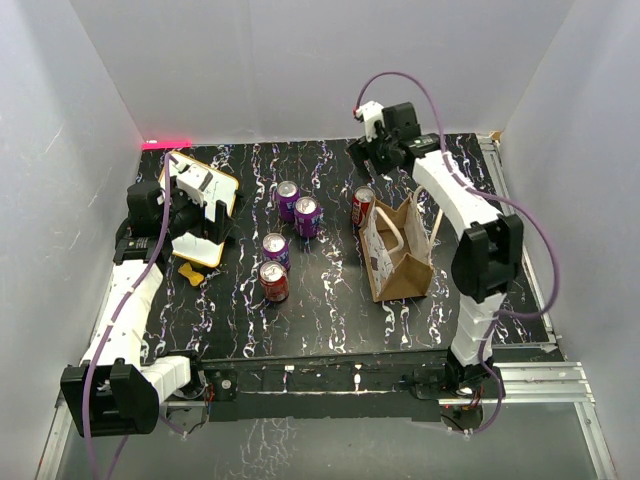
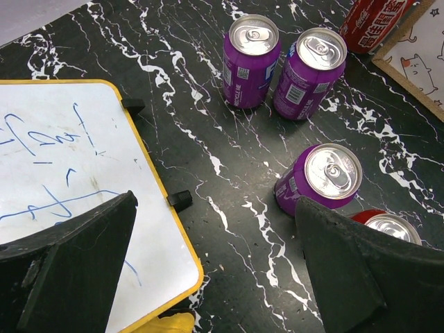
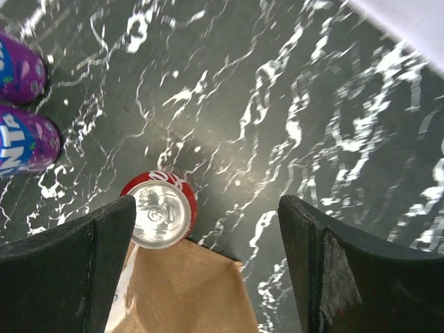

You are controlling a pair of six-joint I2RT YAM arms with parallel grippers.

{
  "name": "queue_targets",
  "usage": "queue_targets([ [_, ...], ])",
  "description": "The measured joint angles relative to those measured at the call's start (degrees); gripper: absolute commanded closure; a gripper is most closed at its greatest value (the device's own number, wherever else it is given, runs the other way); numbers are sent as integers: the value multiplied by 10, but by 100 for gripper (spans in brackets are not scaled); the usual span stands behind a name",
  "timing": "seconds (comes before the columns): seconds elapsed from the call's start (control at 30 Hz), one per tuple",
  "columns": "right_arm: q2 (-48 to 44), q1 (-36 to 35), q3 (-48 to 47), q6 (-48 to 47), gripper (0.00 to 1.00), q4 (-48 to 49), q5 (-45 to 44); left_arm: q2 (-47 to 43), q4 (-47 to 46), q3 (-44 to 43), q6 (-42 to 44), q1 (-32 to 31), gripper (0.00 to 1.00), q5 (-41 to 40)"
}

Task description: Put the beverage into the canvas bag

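1. The red can [image 2: 371,19] beside the canvas bag [image 1: 400,258] carries white Chinese characters, too cropped to read. The bag's pale side panel shows small cat drawings. The three purple cans [image 2: 310,73] bear small print that is not legible. The whiteboard [image 2: 62,159], yellow-rimmed, has loose blue scribbles that form no words.
2. The right gripper [image 3: 207,205] hangs above the red can, its jaws spread wide and gripping nothing. The can stands upright, just behind the bag's far end.
3. The left gripper [image 2: 215,205] is also wide open and empty, over the whiteboard's edge. A second red can [image 2: 390,227] peeks out behind one finger [image 2: 354,270].
4. The bag stands upright at right of centre, its mouth open and its handles up.
5. The table [image 1: 330,300] is black with white marble veins. Plain white walls [image 1: 300,60] enclose it.
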State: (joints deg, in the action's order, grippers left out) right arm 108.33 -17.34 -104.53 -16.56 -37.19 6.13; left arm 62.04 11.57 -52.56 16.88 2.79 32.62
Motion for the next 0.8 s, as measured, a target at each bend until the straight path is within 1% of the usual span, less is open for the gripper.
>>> queue_targets([
  [0.17,77,-8,-11,22,9,-45,13,-2,0,0,-3,0,3,0],
  [0.23,90,-9,-12,35,9,-48,31,-3,0,0,-4,0,3,0],
  [0.57,97,-7,-14,52,9,-50,65,-7,0,0,-6,0,3,0],
  [0.8,97,-7,-23,58,8,-49,43,-7,0,1,-6,0,3,1],
])
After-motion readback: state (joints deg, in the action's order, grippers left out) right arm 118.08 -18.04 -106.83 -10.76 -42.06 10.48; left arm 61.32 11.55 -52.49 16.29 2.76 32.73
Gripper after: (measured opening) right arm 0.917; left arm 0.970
